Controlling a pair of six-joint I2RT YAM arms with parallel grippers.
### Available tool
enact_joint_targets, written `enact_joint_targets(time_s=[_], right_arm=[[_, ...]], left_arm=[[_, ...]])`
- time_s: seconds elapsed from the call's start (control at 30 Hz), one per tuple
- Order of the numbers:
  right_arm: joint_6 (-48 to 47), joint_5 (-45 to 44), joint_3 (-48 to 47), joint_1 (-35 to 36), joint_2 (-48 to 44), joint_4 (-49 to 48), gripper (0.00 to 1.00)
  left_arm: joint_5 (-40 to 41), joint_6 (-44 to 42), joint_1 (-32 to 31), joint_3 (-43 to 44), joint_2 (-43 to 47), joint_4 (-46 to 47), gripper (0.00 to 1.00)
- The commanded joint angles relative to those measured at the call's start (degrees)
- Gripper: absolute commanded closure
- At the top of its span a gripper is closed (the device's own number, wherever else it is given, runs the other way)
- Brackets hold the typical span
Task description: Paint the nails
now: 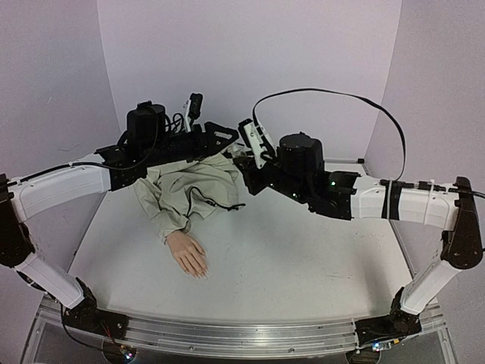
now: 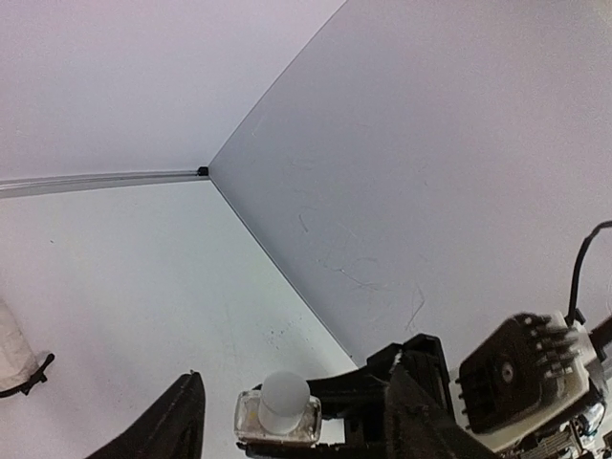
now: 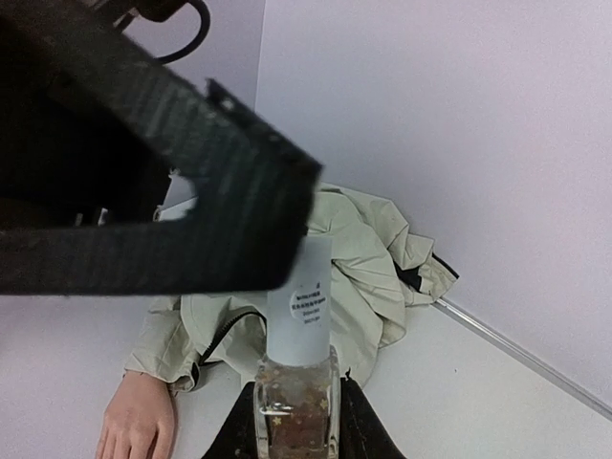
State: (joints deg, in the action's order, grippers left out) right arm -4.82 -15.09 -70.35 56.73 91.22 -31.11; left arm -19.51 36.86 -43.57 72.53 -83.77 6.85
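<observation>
A small clear glass bottle (image 3: 296,406) with a tall white cap (image 3: 302,301) stands upright in my right gripper (image 3: 296,426), which is shut on its glass body. From above, my left gripper (image 2: 298,426) is open; its black fingers (image 2: 182,426) stand either side of the round cap (image 2: 284,400) with gaps on both sides. Both grippers meet over the jacket at the back of the table, left gripper (image 1: 226,142) beside right gripper (image 1: 244,152). The pink mannequin hand (image 1: 188,254) lies palm down nearer the front. Its nails (image 1: 198,271) are barely visible at the fingertips.
The beige jacket sleeve (image 1: 189,188) lies bunched behind the hand and under both grippers. Pale walls close off the back and sides, meeting in a corner (image 2: 204,171). The white table (image 1: 303,258) stretches to the right of the hand.
</observation>
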Motion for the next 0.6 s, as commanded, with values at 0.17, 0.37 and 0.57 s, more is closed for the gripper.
enact_joint_targets(time_s=[0.17, 0.37, 0.57], right_arm=[[-3.3, -7.2, -5.0, 2.6, 1.2, -3.6, 1.00], [-3.4, -8.4, -5.3, 3.4, 1.3, -4.1, 1.00], [-3.4, -8.6, -5.8, 3.5, 1.3, -4.2, 1.00]], left_arm=[[7.7, -0.5, -2.1, 2.5, 0.2, 1.9, 0.52], [8.6, -1.4, -3.4, 3.3, -0.7, 1.7, 0.66], [8.2, -1.9, -3.9, 3.9, -1.6, 1.4, 0.79]])
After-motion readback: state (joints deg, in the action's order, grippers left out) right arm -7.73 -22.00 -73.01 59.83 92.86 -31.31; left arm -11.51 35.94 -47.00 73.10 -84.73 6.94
